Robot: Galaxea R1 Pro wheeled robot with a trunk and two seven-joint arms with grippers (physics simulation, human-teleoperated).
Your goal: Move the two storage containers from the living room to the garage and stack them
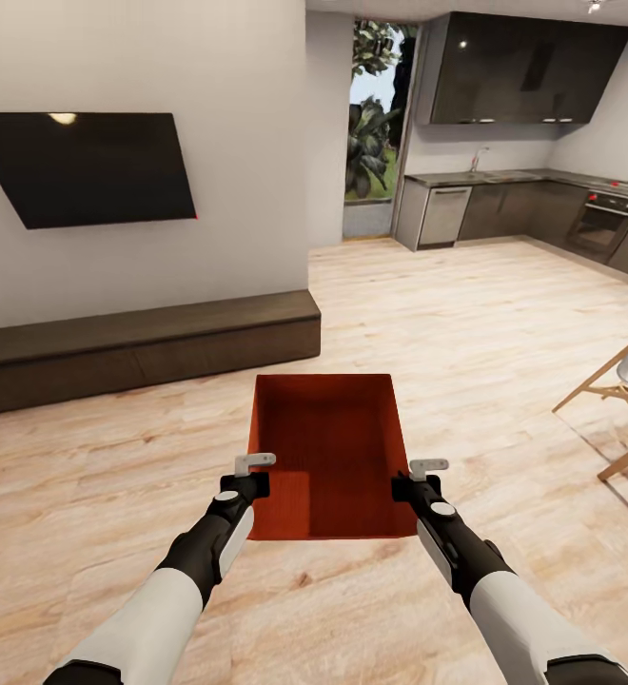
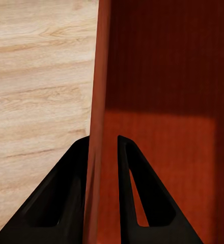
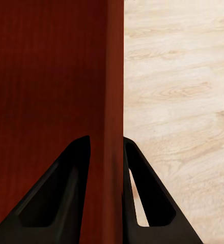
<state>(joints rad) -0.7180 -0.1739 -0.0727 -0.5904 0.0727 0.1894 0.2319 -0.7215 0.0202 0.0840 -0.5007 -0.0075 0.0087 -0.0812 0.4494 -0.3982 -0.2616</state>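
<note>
1. Orange-red storage container (image 1: pixel 328 447) held above wood plank floor (image 1: pixel 466 323), btwn both arms.
2. Left gripper (image 2: pixel 103 147) clamped on its left wall; right gripper (image 3: pixel 107 147) clamped on right wall.
3. Wall TV (image 1: pixel 86 166), low bench (image 1: pixel 143 338) at left; kitchen (image 1: pixel 533 205) behind.

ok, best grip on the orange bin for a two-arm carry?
Pinch the storage container by its two long side walls near the end closest to the robot, left gripper and right gripper each straddling a thin straight wall from above.
</note>
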